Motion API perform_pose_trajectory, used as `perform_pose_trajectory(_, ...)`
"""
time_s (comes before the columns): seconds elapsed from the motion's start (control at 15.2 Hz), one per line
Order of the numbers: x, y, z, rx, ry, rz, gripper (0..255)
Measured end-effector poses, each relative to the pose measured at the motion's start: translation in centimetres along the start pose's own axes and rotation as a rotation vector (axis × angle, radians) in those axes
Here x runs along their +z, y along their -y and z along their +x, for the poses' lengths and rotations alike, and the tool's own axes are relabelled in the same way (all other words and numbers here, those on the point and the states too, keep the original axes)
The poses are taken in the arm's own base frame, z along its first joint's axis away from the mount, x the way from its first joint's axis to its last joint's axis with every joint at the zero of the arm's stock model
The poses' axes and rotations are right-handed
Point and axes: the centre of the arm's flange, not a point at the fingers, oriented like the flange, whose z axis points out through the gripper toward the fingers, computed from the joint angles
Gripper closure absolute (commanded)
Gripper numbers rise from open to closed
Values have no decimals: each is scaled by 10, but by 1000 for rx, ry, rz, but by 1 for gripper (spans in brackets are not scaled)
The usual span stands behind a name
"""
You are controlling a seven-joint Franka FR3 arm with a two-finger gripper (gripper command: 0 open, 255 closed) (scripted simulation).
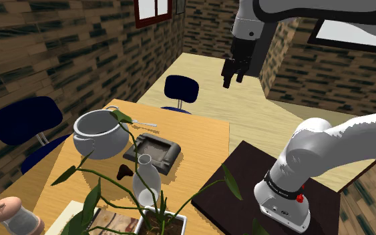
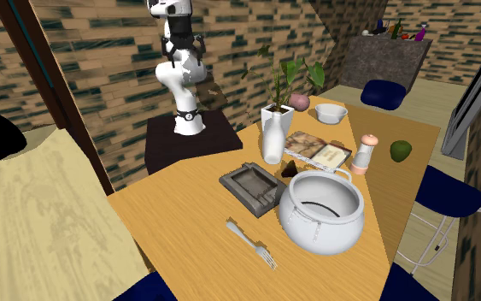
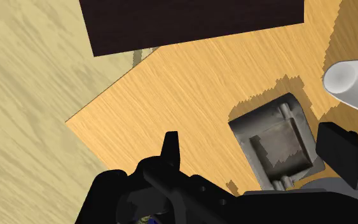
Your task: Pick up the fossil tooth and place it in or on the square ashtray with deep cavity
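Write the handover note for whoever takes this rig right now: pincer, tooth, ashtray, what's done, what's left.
Pincer: open, empty, raised high, well clear of the table.
Square ashtray: dark grey, on the table, cavity empty.
Fossil tooth: dark brown, lying on the table near the ashtray, beside the white vase.
Done: nothing; the tooth is not yet grasped.
Left: descend, grasp the tooth, lift it, set it in the ashtray.

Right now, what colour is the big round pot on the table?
The pot is pale grey-white all over. It shows best in the second exterior view.
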Motion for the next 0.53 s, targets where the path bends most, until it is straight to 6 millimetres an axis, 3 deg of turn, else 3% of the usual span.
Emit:
perform_pose_trajectory(0.2, 10, 7, 12, -31, -3, -1, 0)
perform_pose_trajectory(0.53, 50, 34, 45, -154, -22, -2, 0)
